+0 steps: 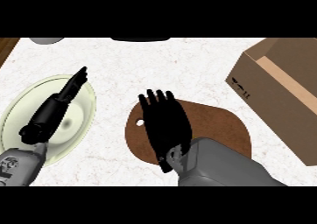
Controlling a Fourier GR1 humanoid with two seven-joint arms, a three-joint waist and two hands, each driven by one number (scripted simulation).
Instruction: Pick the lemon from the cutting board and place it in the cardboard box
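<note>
Your right hand (164, 124) lies flat over the board (222, 127), fingers straight and spread, pointing away from you. The lemon does not show; it may sit under that hand, but you cannot tell from here. The box (277, 92) stands open at the right, apart from the board. Your left hand (58, 107) rests open, fingers straight, over the plate (19, 105).

right hand (164, 124) and forearm cover the middle of the cutting board (219, 120); no lemon shows. left hand (54, 109) hides part of the plate (19, 105). box (284, 92) cut off at the right edge. two objects (48, 40) (140, 39) at the top, too cropped to identify.
</note>
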